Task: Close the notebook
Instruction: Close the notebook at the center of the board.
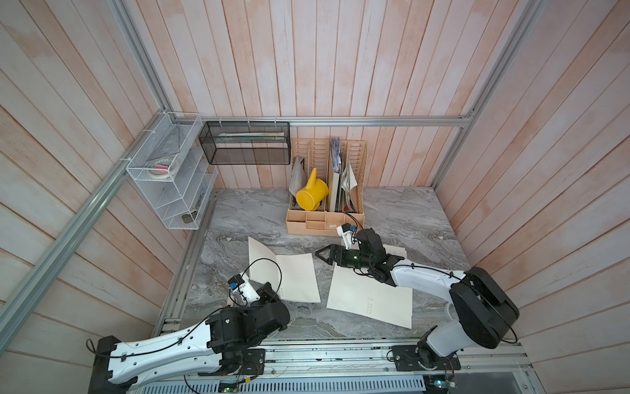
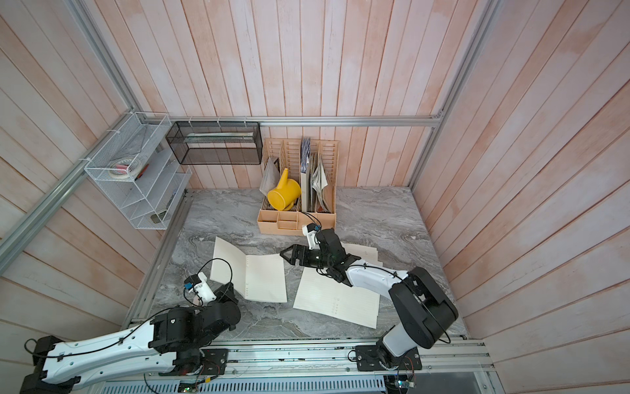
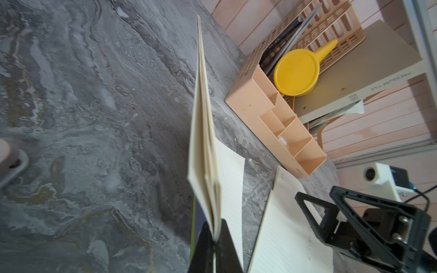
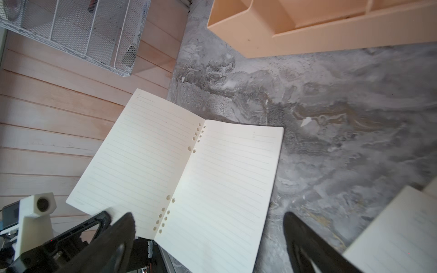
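**1. Top views.** Seen from the room, the notebook [image 1: 296, 276] [image 2: 266, 278] sits open approx. mid-table, nearer the L arm. Its R half lies flat on the marble table [image 1: 238, 211]. Its L half is raised at a slant off the spine. The L gripper [image 1: 272, 289] is at the raised half's near edge, tips mostly hidden under the wrist here. The R gripper [image 1: 319, 254] hovers just beside the flat half's far corner, jaws apart, holding nothing. A second open notebook lies under the R arm, apart from the first. An organiser [image 1: 324, 223] w/ a yellow watering can [image 1: 312, 196] stands at the back wall, well apart from the notebook.

**2. L wrist view.** The L gripper [image 3: 216, 245] is clamped on the edge of the raised pages. Several leaves are pinched together, presumably so the whole L half goes over as one block. The pages show near edge-on to the cam, i.e. steeply tilted. The R gripper [image 3: 315, 192] shows near the second notebook, jaws spread.

**3. R wrist view.** Both lined pages and the punched holes along the spine face the cam. The L gripper [image 4: 113, 218] pinches the raised page's near corner. The R gripper's own fingers [image 4: 300, 236] frame the flat half, wide apart, not touching it.

**4. Assessment.**
- Progress: fold approx. half done.
- Probable reason for R gripper pos.: stand-by to steady or press the flat half, since a light notebook may slide when the L half swings over.
- Risk: thin leaves slip from the pinch, or bow instead of folding.
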`<control>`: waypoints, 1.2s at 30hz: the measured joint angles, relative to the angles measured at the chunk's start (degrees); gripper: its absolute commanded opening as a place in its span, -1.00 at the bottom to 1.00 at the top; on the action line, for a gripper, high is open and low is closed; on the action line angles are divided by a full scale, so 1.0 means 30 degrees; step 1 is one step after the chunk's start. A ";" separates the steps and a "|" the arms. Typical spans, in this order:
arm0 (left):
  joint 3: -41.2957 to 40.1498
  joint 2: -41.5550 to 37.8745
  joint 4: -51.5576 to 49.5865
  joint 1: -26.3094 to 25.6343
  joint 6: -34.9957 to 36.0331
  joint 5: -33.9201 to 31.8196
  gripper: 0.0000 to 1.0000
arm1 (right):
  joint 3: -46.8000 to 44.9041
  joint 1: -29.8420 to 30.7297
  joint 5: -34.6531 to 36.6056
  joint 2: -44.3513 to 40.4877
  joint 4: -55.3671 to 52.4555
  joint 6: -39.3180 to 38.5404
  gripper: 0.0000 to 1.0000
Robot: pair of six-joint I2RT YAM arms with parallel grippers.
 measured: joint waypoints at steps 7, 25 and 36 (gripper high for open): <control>0.0000 -0.0233 -0.1989 0.0437 -0.0255 -0.0481 -1.00 | 0.0925 0.1209 -0.0867 0.2127 0.1741 0.0729 0.96; -0.1457 -0.0794 0.3723 0.3308 0.6135 0.1945 -1.00 | 0.2535 0.2528 -0.1829 0.5821 0.3468 0.1494 0.96; -0.1625 -0.0896 0.4444 0.3512 0.7410 0.2433 -0.84 | 0.2171 0.2630 -0.1836 0.7490 0.4466 0.1661 0.97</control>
